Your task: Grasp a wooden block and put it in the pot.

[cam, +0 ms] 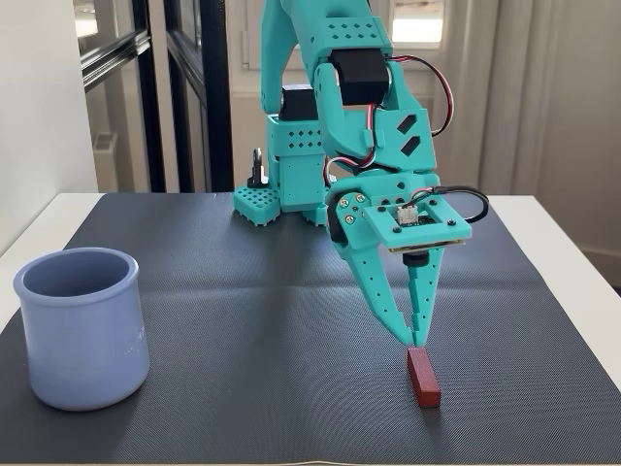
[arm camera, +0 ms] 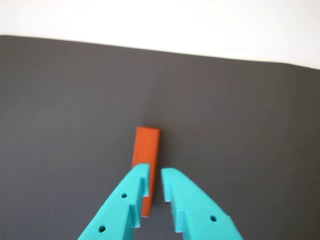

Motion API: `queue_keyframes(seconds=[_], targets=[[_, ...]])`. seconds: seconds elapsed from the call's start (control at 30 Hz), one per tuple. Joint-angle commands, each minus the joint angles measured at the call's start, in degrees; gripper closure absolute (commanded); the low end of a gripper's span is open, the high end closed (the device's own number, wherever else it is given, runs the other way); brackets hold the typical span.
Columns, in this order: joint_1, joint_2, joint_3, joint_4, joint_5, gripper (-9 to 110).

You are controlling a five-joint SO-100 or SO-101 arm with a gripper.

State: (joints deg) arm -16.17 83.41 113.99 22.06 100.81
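The red wooden block [arm camera: 147, 142] lies flat on the dark mat, running away from the camera in the wrist view. In the fixed view the block [cam: 423, 377] lies at the front right. My teal gripper [arm camera: 155, 172] hangs just over the block's end with its jaws a narrow gap apart, holding nothing. The left finger covers part of the block. In the fixed view the gripper [cam: 414, 340] points down, tips right above the block's far end. The lavender-blue pot [cam: 81, 330] stands upright at the front left, far from the gripper and out of the wrist view.
The dark ribbed mat [cam: 243, 320] covers a white table [cam: 572, 252]. The arm's base [cam: 291, 175] stands at the mat's back edge. A wall and window frames rise behind the table.
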Motion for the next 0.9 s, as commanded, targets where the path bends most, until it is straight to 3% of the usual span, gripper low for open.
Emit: queue_keyframes(seconds=[0.0,0.87], targets=[[-1.85,-0.18,-2.81,-0.35,1.49,92],[-5.8,-6.33,-2.37,-0.44,2.81,85]])
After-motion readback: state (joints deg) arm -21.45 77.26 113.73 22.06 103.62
